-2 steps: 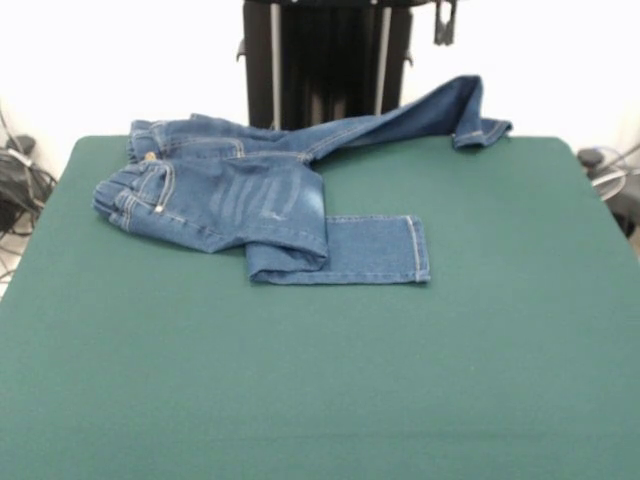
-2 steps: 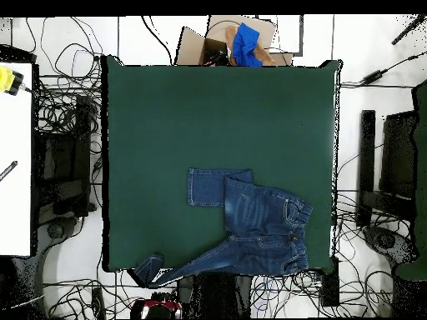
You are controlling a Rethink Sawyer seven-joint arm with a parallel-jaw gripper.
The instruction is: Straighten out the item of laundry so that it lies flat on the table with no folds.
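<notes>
gripper (image 1: pixel 445 28): I see only its tip up top; can't tell its state
jeans (image 1: pixel 235 200): below it, one leg folded on tabletop (image 1: pixel 320 380)

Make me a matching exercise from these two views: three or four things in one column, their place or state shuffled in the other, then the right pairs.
Things:
1. jeans' folded leg
2. jeans' outstretched leg
3. waistband
4. gripper

Place or state:
A. drawn up at the top edge of the front view, clear of the cloth
B. doubled back under the seat, hem lying on the table
C. bunched at the jeans' end away from the hems
D. hem reaching the table's edge

Pairs: 1-B, 2-D, 3-C, 4-A
</notes>
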